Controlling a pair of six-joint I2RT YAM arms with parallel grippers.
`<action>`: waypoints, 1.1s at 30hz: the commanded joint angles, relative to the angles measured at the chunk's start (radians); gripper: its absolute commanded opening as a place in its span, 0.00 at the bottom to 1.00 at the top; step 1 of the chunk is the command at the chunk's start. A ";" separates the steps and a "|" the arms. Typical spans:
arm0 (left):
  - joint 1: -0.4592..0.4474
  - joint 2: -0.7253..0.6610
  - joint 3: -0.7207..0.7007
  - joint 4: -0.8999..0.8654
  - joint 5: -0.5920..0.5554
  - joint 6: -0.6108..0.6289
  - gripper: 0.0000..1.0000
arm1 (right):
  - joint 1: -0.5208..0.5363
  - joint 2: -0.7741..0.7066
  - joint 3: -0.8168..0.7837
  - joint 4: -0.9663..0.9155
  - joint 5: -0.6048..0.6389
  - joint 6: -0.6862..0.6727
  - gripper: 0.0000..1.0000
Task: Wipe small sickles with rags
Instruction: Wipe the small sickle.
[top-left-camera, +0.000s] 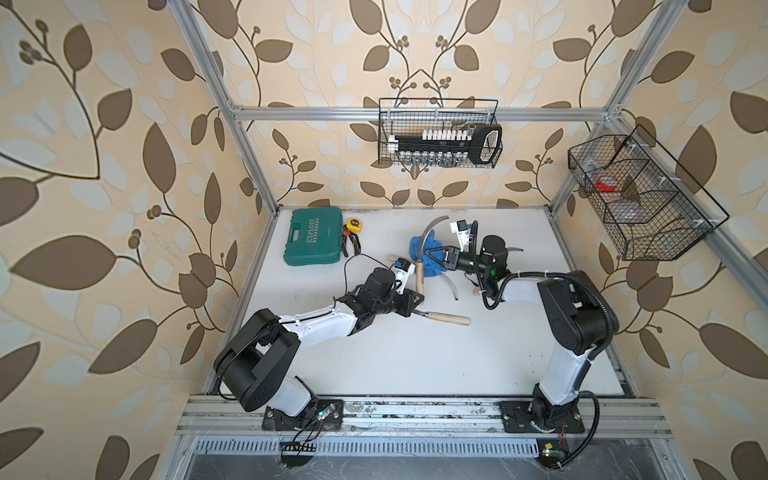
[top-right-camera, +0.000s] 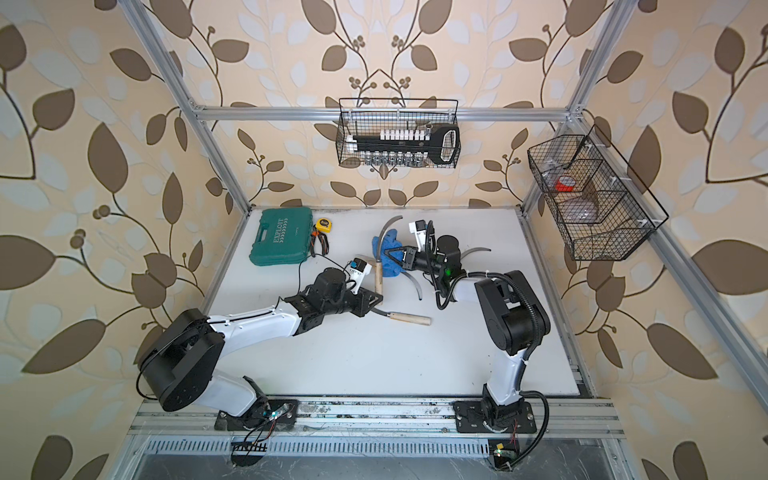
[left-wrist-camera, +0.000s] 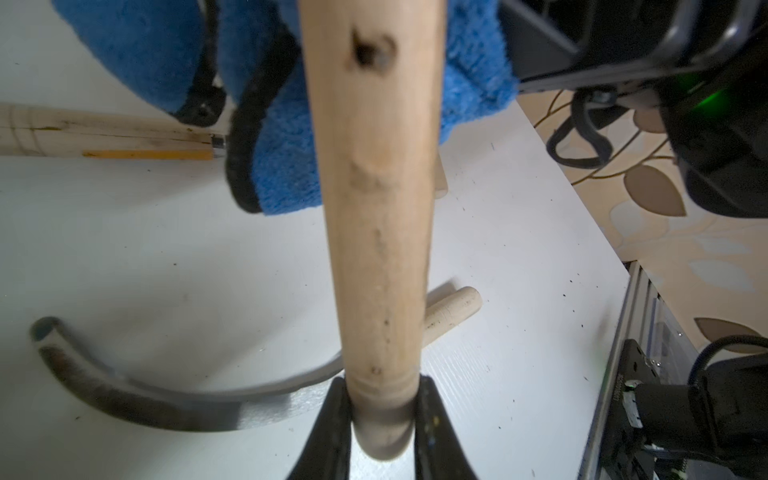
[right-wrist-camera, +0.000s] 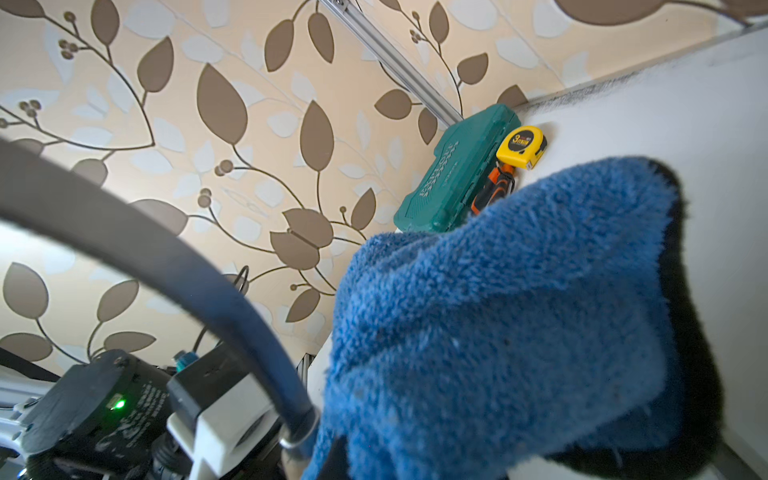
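Above the table (top-left-camera: 374, 353), outstretched left pincer (left-wrist-camera: 380, 397) clamps a sickle handle (top-left-camera: 419, 275); opposing right pincer (top-left-camera: 430, 254) clamps the rag (top-left-camera: 415, 243).

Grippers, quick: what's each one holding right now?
Left gripper: shut on a sickle, at its handle end.
Right gripper: shut on the blue microfibre cloth.

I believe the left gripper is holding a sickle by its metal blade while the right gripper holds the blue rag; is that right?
Not quite. The left gripper holds the sickle by the end of its wooden handle, not by its metal blade; the left wrist view shows the jaws closed on the wood. The rest stands: the right gripper holds the blue rag.
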 joint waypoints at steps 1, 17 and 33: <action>-0.005 -0.011 0.039 0.054 0.008 0.005 0.00 | 0.014 0.018 0.032 0.055 -0.039 -0.014 0.00; 0.005 0.033 0.050 0.033 0.019 -0.036 0.00 | 0.008 0.005 0.079 0.085 -0.073 0.025 0.00; 0.008 0.078 0.091 -0.008 0.012 -0.037 0.00 | -0.069 0.051 0.254 0.120 -0.080 0.163 0.00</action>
